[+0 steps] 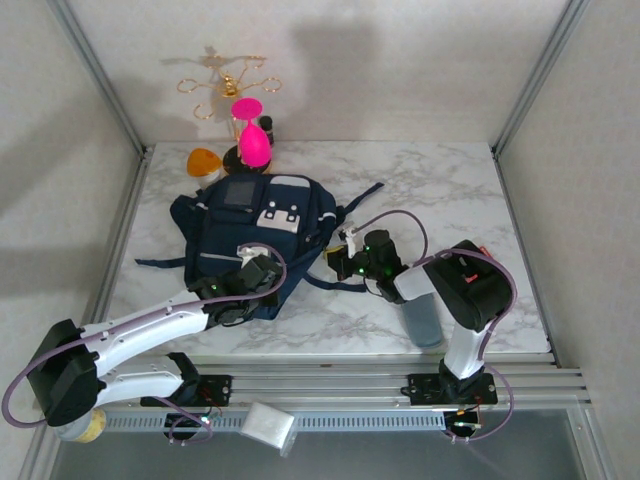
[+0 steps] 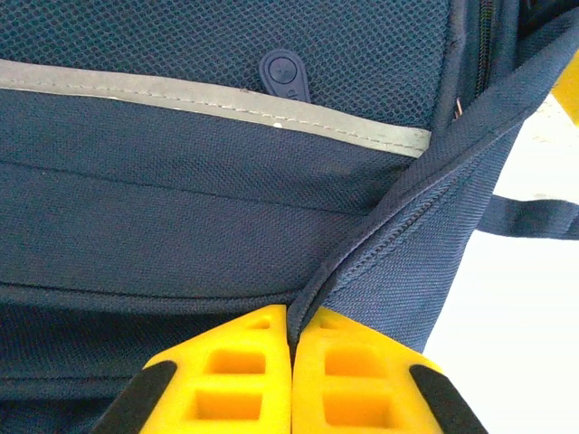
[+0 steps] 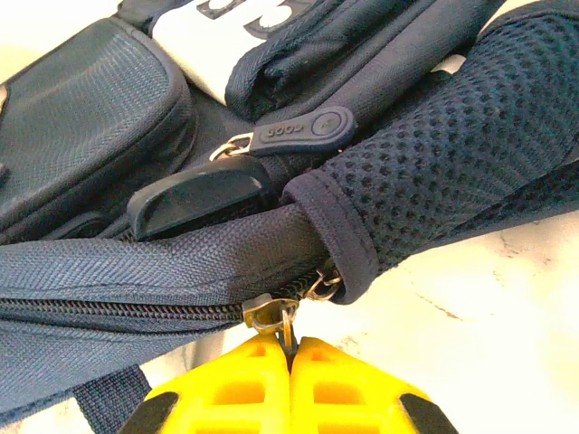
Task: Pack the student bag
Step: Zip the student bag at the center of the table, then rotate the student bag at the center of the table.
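Student bag (image 3: 90, 117) zip pull (image 3: 303, 131), lettering illegible

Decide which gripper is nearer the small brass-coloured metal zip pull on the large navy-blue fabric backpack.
Right. The right gripper pinches the zip pull in its jaws; the left gripper clamps a seam elsewhere on the backpack.

White-and-black arms (image 1: 150, 325) carry purple cables (image 1: 400, 213) and yellow claw fingers (image 2: 226, 380).

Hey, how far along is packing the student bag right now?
Early. Nothing looks packed: the student bag lies on the table, its visible zipper run closed. In hand: left gripper pinches a bag seam, right gripper grips the zipper pull. Left: unzipping, loading, closing.
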